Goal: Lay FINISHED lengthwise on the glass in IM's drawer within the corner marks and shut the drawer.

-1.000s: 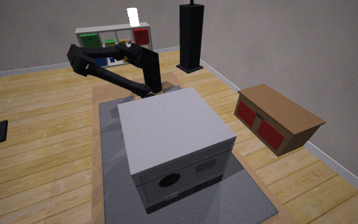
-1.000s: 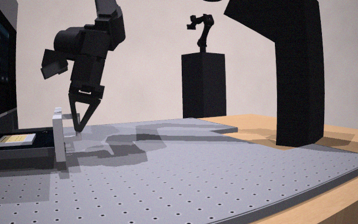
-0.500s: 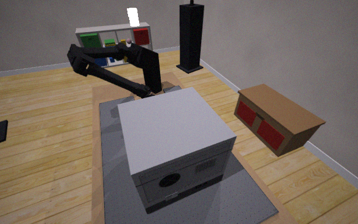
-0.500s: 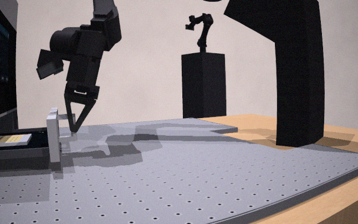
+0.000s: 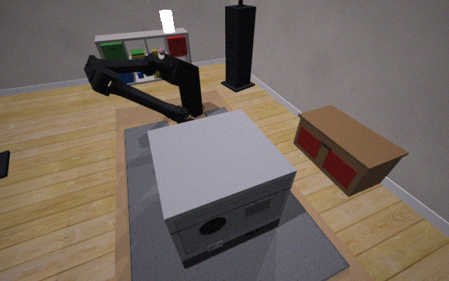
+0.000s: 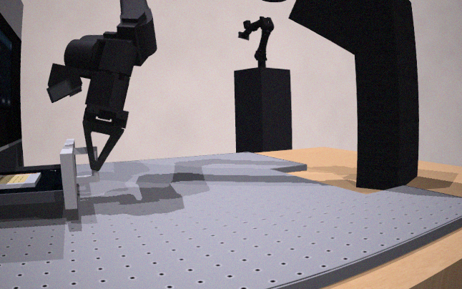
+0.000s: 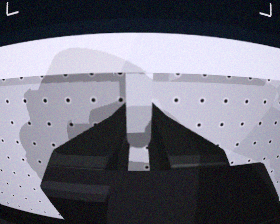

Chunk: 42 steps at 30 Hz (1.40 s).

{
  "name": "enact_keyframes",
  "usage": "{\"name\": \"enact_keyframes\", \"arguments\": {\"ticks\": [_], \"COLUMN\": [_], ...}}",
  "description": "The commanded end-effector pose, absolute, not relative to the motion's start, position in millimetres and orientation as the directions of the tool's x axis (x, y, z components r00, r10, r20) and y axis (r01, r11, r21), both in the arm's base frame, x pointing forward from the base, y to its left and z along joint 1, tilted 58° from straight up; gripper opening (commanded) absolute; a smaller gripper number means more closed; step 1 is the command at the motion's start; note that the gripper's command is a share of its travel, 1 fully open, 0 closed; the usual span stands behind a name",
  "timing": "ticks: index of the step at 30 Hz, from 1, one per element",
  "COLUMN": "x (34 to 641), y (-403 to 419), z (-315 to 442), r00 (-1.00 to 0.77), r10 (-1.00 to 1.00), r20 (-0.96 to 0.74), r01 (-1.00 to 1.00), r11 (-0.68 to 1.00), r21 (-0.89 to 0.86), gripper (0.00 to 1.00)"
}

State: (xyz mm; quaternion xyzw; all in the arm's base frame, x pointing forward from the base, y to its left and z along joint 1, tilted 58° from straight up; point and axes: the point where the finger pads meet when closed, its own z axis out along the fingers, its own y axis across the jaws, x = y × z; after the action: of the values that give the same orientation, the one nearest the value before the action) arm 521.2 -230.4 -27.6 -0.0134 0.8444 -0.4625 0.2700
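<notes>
Pinching the pale, squared-off handle [image 6: 85,150] [image 7: 139,122] between its angular black fingers, the gripper [image 5: 185,119] [image 6: 95,167] [image 7: 138,109] is at the drawer [image 6: 24,198], which is sticking out of the boxy grey imager [image 5: 219,161] [image 6: 1,152]. FINISHED [image 6: 13,180], a flat white slab with a yellowish label, is lying on the shiny dark glass [image 6: 51,179] [image 7: 141,17] behind that chunky white front panel [image 6: 69,179] [image 7: 141,50], btw.

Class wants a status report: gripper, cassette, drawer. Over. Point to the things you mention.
Gripper [image 6: 95,168] [image 7: 138,109] nearly shut at drawer handle [image 6: 95,149] [image 7: 139,90]. Cassette [image 6: 14,180] on glass. Drawer [image 6: 24,197] partly open. Grip on handle unclear.
</notes>
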Motion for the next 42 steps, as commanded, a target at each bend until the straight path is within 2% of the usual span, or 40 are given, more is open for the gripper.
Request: {"name": "enact_keyframes", "arguments": {"ticks": [1, 16, 23, 42], "x": [533.0, 519.4, 545.8, 564.9], "y": [-221.3, -235.5, -215.6, -212.7], "z": [-24.3, -33.2, -24.0, -21.9], "r00": [-0.84, -0.825, -0.765, -0.778], "r10": [-0.293, -0.323, -0.404, -0.402], "r20": [-0.457, -0.463, -0.501, -0.483], "r01": [0.224, 0.22, 0.212, 0.191], "r11": [0.581, 0.573, 0.577, 0.581], "r21": [-0.783, -0.79, -0.789, -0.791], "gripper": [0.08, 0.08, 0.08, 0.08]}}
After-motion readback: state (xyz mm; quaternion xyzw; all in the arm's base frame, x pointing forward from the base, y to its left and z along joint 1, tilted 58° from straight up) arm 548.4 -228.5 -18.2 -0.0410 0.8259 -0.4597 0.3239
